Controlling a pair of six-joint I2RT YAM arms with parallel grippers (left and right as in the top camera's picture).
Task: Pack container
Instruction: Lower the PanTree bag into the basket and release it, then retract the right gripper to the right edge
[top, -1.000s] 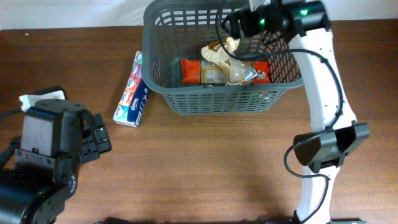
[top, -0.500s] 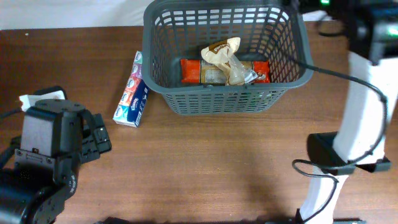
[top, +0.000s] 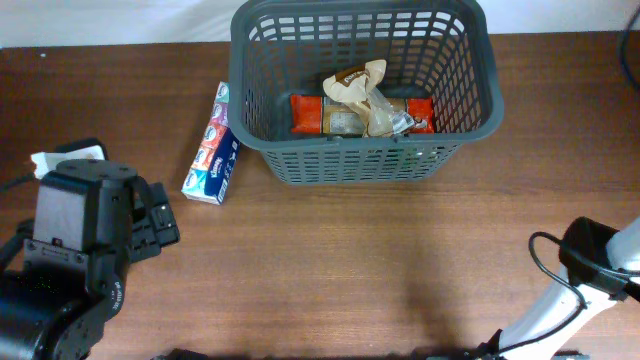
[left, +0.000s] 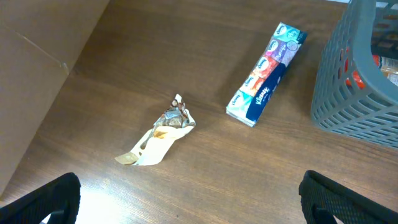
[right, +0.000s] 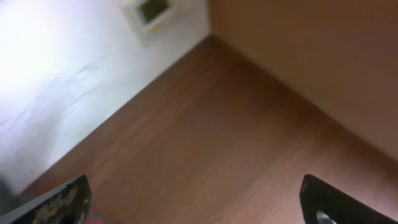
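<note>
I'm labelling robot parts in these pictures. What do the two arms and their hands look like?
The left arm is a bulky, boxy black housing. The right arm has a white link and a black joint, with a thin black cable looping beside it. The left hand and right hand have dark, blunt fingers.

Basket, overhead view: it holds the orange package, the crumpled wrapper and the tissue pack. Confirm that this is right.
Not right. The basket holds the orange package and the crumpled wrapper, but the tissue pack lies outside it, on the table beside the basket's wall. The overhead view shows this.
</note>
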